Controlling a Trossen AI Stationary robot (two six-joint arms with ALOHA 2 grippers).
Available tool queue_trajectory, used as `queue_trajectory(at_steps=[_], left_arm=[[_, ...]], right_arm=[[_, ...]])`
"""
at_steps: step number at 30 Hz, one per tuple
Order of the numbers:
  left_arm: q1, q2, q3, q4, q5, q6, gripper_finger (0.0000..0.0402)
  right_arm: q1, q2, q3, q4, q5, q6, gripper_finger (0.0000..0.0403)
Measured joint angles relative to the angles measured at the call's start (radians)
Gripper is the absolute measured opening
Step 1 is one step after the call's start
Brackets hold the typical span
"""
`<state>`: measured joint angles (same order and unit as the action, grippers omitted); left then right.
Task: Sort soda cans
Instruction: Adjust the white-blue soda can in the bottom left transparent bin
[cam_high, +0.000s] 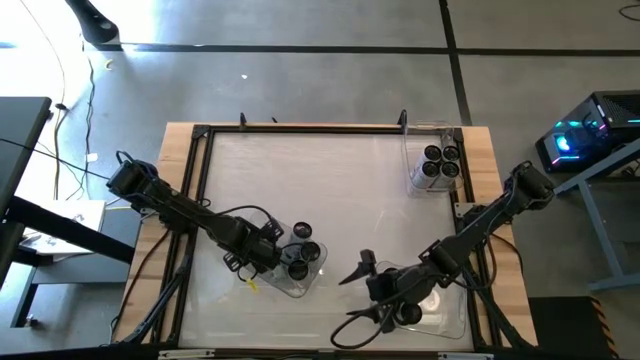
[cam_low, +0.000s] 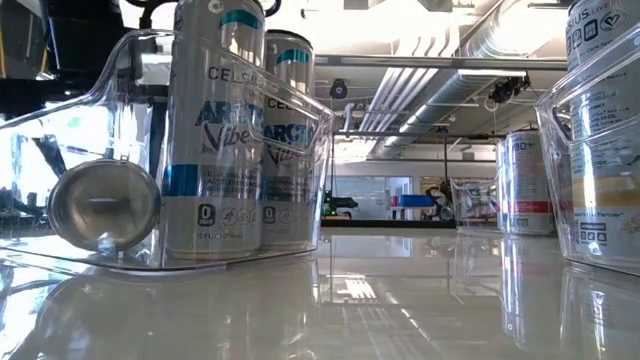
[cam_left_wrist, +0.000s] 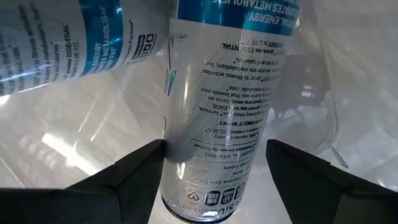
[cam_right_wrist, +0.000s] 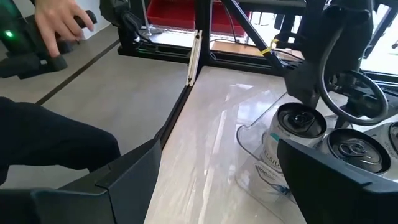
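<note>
The soda cans are white and blue with silvery sides. Several stand in a clear bin (cam_high: 300, 285) at the table's near middle, and their dark tops (cam_right_wrist: 300, 121) show in the right wrist view. In the low view two stand upright (cam_low: 215, 140) and one lies on its side (cam_low: 100, 205), its silver bottom toward the near edge. My left gripper (cam_high: 260, 262) is at that bin's left side, with a can (cam_left_wrist: 214, 124) between its fingers. My right gripper (cam_high: 362, 272) hovers open just right of the bin, holding nothing. My left gripper is open around the can's side wall (cam_left_wrist: 180, 155), one finger (cam_left_wrist: 140, 165) beside each flank, a little above its end rim (cam_left_wrist: 205, 211). The fingers lie across the can. The can is inside the clear bin; it rests on the bin's floor.
A second clear bin (cam_high: 412, 150) with several cans sits at the far right corner. A third bin (cam_high: 455, 318) near the right arm holds one can (cam_high: 408, 315). Dark rails frame the table. A person's hand (cam_right_wrist: 59, 22) shows beyond the table.
</note>
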<state>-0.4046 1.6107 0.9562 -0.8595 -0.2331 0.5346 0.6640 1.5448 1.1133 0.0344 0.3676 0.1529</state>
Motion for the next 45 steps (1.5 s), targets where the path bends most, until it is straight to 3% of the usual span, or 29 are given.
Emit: queue_trajectory(at_steps=[9, 16, 32, 38, 45], left_arm=[[-0.001, 0.007, 0.012, -0.004, 0.005, 0.039, 0.0273], [-0.057, 0.015, 0.081, -0.066, -0.088, 0.070, 0.0273], [-0.047, 0.003, -0.002, 0.028, -0.042, 0.076, 0.0273], [-0.060, 0.012, 0.053, -0.024, -0.111, 0.092, 0.0273], [-0.054, 0.012, 0.035, -0.021, -0.120, 0.234, 0.0273]], right_arm=[[0.006, 0.000, 0.000, 0.001, 0.000, 0.007, 0.0318], [0.019, 0.000, 0.000, 0.002, 0.004, 0.002, 0.0318], [0.019, 0.005, 0.000, -0.001, 0.010, -0.002, 0.0318], [0.020, 0.005, 0.000, -0.001, 0.010, 0.004, 0.0318], [0.016, 0.005, 0.000, -0.001, 0.010, -0.004, 0.0318]])
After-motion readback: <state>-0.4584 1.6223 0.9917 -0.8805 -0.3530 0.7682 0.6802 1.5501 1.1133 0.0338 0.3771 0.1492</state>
